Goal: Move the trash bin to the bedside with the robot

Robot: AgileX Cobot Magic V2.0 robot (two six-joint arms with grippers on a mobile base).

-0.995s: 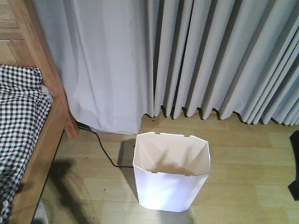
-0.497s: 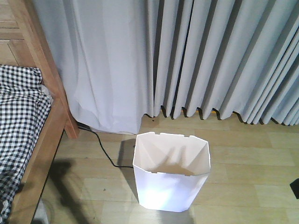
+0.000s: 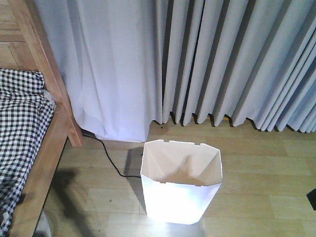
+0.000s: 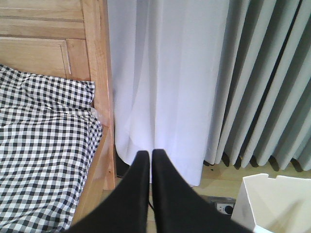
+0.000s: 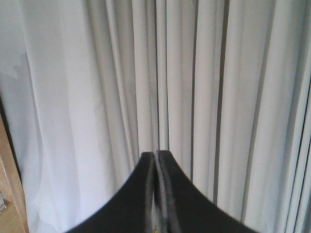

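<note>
Standing upright on the wooden floor (image 3: 256,168), the white trash bin (image 3: 180,185) sits right of the gingham-covered bed (image 3: 22,133), near grey curtains (image 3: 222,59); left gripper (image 4: 149,156) and right gripper (image 5: 156,156) both pressed closed, empty.

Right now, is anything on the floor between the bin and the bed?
Only a thin black cable and a small dark object just beside the bin. The cable runs along the floor from under the curtain near the bed post toward the back of the bin. Apart from the cable and that object, the wooden floor between them looks bare. Neither hand is touching the bin.
</note>
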